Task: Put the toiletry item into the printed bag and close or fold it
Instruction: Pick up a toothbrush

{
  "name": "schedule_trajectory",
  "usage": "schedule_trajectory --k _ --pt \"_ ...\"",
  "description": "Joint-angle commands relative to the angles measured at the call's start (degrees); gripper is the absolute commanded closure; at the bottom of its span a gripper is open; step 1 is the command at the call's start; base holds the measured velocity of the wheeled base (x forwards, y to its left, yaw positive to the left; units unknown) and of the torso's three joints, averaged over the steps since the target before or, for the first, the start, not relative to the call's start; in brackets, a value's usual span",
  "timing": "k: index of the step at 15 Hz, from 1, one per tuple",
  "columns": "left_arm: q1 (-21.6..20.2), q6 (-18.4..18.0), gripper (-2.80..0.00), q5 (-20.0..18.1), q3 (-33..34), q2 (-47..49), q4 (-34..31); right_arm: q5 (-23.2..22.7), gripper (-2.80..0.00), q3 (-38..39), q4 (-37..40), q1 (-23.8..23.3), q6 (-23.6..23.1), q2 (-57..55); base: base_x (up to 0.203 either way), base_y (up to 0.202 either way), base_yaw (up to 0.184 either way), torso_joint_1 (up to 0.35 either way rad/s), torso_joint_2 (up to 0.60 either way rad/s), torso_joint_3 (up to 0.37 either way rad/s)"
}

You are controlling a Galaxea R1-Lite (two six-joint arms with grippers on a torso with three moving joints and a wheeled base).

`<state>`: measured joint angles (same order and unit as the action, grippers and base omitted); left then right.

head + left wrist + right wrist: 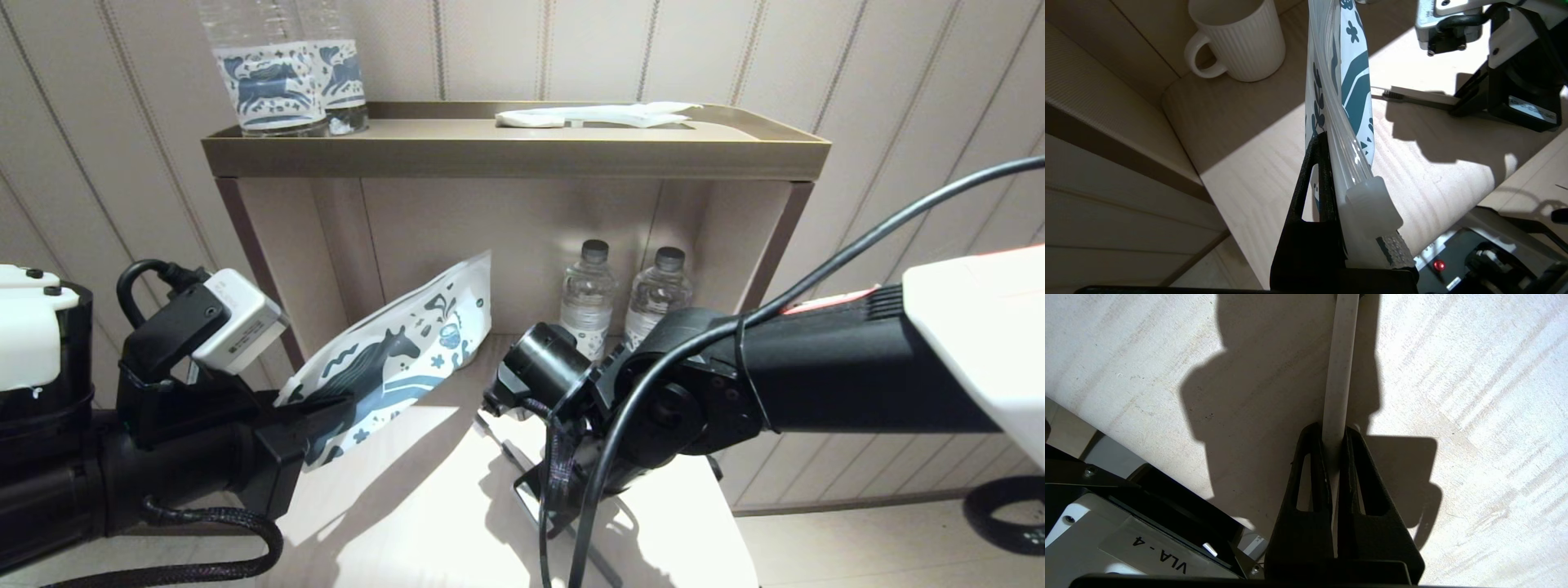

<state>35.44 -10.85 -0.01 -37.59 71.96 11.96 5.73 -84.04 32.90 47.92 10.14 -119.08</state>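
Observation:
The printed bag (400, 359), white with a dark blue horse, slants up over the pale table (408, 523) towards the shelf niche. My left gripper (1337, 163) is shut on its lower end, beside the clear zip strip and its white slider (1372, 204). The toothbrush (1339, 371) has a slim pale handle, and my right gripper (1334, 435) is shut on it just above the table. In the left wrist view the toothbrush's bristle head (1387, 94) points at the bag, a short gap away. In the head view the right wrist hides its own fingers.
A ribbed white mug (1241, 41) stands in the niche behind the bag. Two small water bottles (624, 298) stand at the niche's back right. On the brown shelf top (514, 155) are two horse-labelled bottles (286, 73) and a white wrapped packet (596, 116).

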Motion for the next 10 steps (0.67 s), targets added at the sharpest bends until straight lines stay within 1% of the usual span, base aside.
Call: schedule_trajectory --k 1,6,8,10 --pt "0.0 0.0 0.00 -0.7 0.0 0.1 0.1 0.2 0.00 -0.1 0.1 -0.2 0.1 0.0 0.000 0.000 0.000 0.000 0.00 0.000" --pt "0.1 0.0 0.00 -0.8 -0.7 1.6 0.1 0.1 0.00 0.2 0.6 -3.2 -1.1 7.8 0.000 0.000 0.000 0.000 0.00 0.000" --pt "0.1 0.0 0.00 -0.8 -0.9 1.9 0.1 0.1 0.00 0.3 0.6 -5.3 -2.0 8.7 0.000 0.000 0.000 0.000 0.00 0.000" --pt "0.2 0.0 0.00 -0.9 -0.9 2.1 0.0 0.1 0.00 -0.2 0.5 -6.5 -2.6 9.3 0.000 0.000 0.000 0.000 0.00 0.000"
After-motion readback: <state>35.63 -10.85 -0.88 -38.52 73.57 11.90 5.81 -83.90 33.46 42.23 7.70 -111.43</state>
